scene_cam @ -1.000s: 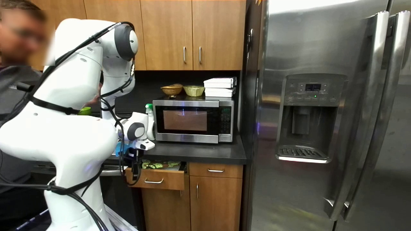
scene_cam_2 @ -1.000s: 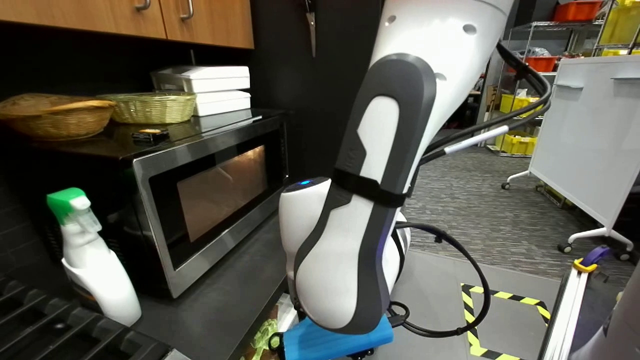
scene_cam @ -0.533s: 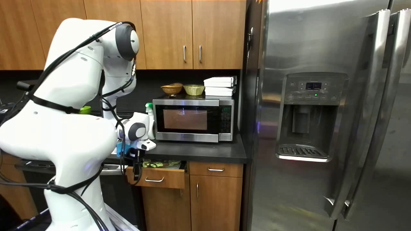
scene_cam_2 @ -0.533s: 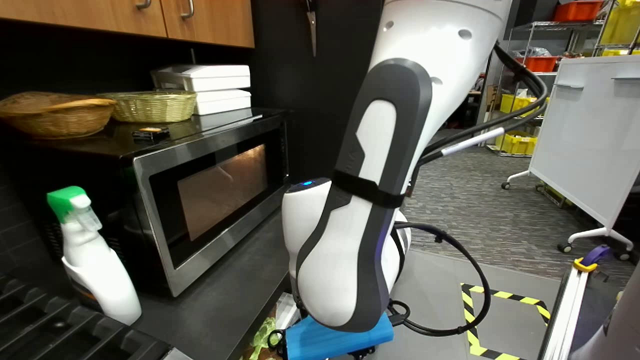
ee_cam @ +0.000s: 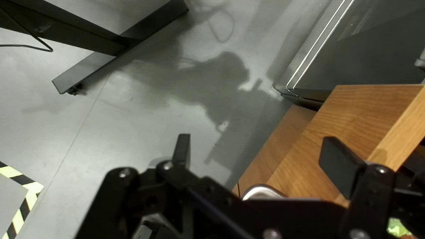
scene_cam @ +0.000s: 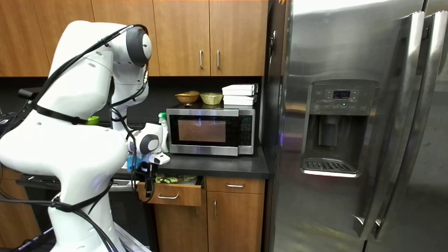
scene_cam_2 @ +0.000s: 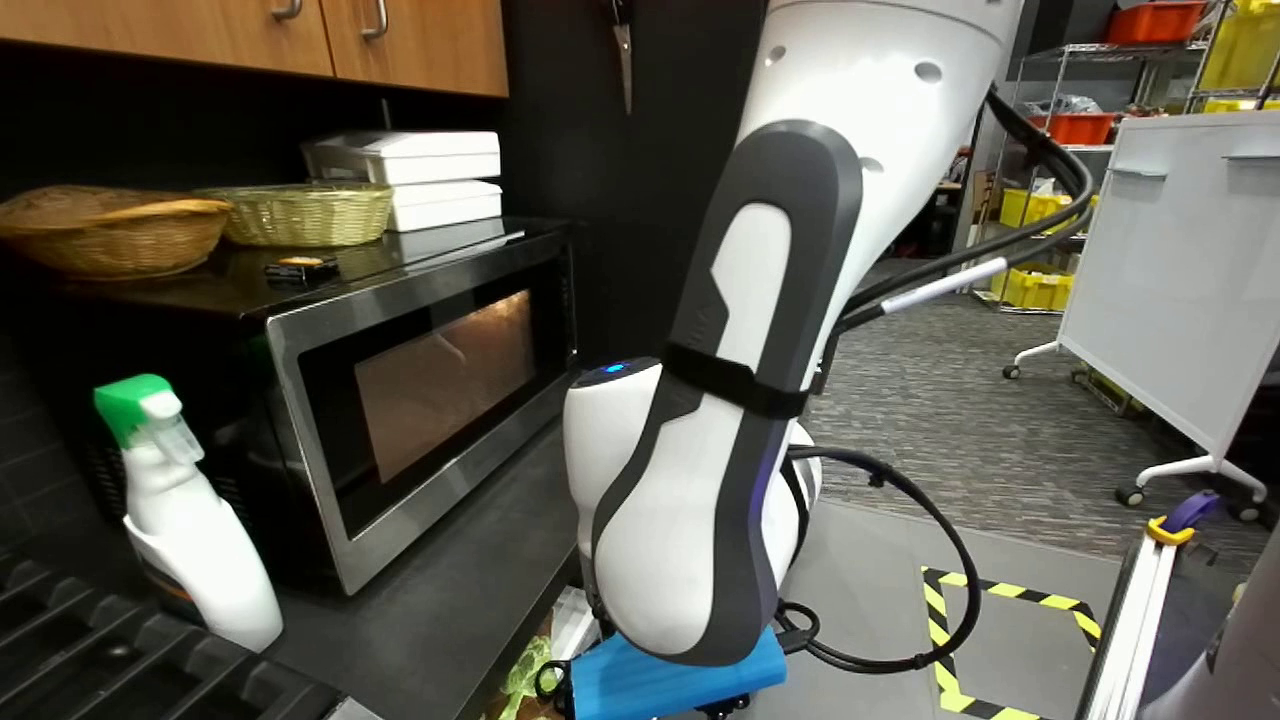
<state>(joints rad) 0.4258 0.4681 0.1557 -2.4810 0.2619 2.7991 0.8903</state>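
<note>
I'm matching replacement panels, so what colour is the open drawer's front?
Brown, with a wood look; the drawer front shows best in an exterior view.

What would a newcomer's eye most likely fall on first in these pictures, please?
Probably the large white jointed robot arm, filling the left of an exterior view. Next, the tall stainless-steel refrigerator dominates the right of that view. In the wrist view, the open black two-fingered gripper hangs near the curved metal handle of the pulled-out brown wooden drawer.

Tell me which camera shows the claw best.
The wrist view: the gripper is close up, its fingers apart. Exterior views show it partly at best: small and dark among cables, or mostly hidden under the arm.
</note>
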